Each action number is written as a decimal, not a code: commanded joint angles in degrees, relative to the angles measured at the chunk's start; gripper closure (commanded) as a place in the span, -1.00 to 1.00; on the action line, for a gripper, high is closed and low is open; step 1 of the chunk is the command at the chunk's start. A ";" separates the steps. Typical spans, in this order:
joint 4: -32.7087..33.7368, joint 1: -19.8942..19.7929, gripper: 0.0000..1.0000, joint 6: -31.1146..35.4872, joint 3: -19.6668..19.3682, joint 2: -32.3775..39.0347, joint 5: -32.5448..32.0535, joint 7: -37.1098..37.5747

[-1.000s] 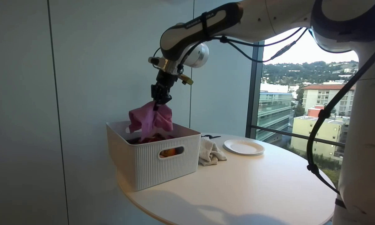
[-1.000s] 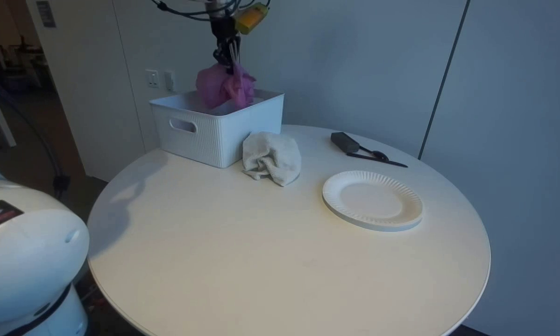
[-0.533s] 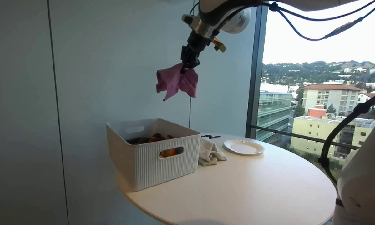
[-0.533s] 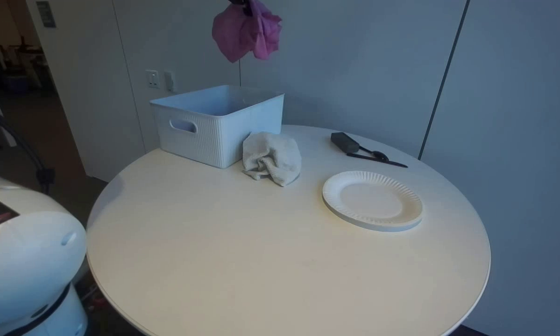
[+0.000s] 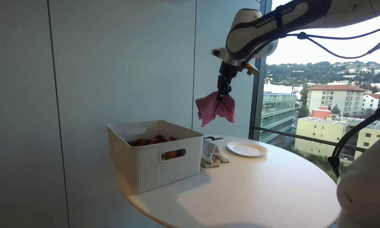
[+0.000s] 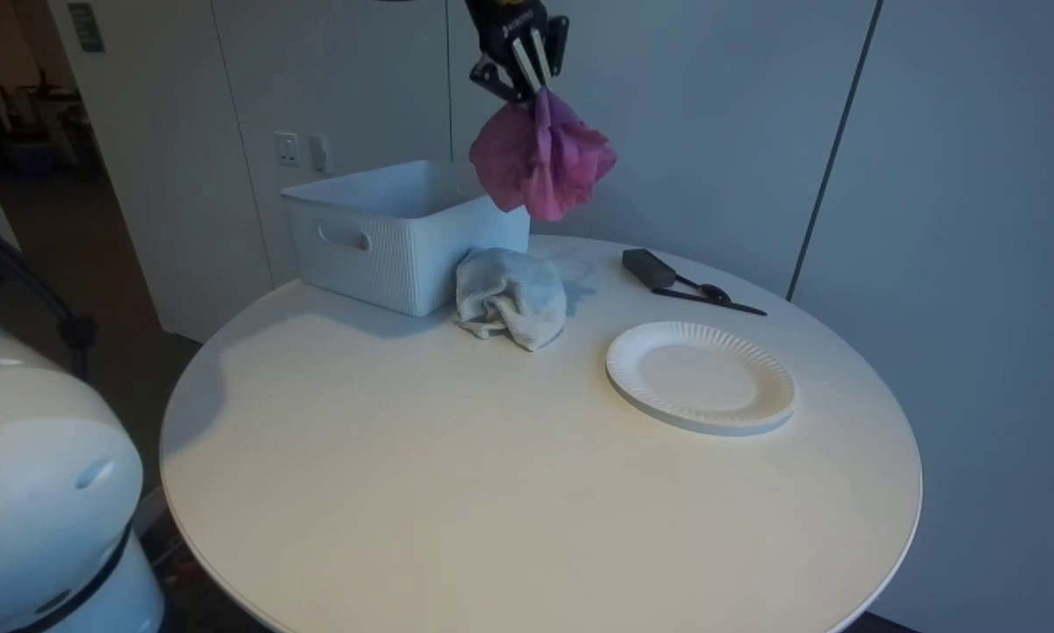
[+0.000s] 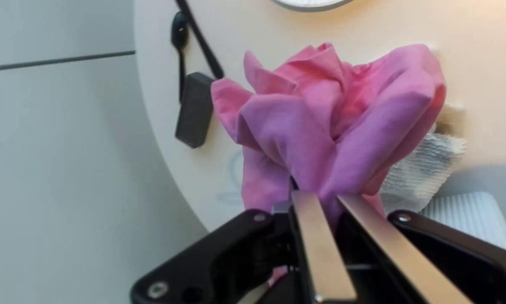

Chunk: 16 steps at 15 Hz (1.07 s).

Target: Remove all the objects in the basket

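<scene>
Wrist view: the gripper [image 7: 326,198] has its jaws nearly together, a fold of the pink cloth [image 7: 295,122] pinched between them and the rest flaring out beyond. A ribbed corner of the basket [image 7: 472,215] is in sight; just beside it lies a pale cloth [image 7: 421,164], partly hidden behind the pink one. Well apart from the basket are a dark grey block [image 7: 196,109], a black spoon [image 7: 179,31], a slim black utensil [image 7: 203,42] and the edge of a white plate [image 7: 312,3].

In an exterior view, the pink cloth hangs from the gripper higher than the basket and off to the side where the pale cloth lies. Down inside the basket are dark and reddish things [image 5: 158,138], too dim to count fairly. An orange-and-dark item [image 5: 169,155] shows through a gap in the basket's side.

In an exterior view, the basket sits near the edge of a round white table [image 6: 535,492]. The pink cloth hides one upper corner of the basket. The white plate lies well away from the basket, as do the block, spoon and slim utensil, grouped close together.
</scene>
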 commanded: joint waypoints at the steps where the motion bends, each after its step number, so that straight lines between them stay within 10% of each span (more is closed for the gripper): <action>1: -6.37 0.36 0.84 -0.07 0.34 2.49 -0.28 11.26; 2: -7.66 0.41 0.34 0.23 0.43 3.50 -0.37 14.47; 11: -2.84 2.98 -0.87 0.30 1.31 -2.55 -8.29 21.84; 16: 7.73 9.22 -1.00 1.23 2.85 0.69 -7.53 15.77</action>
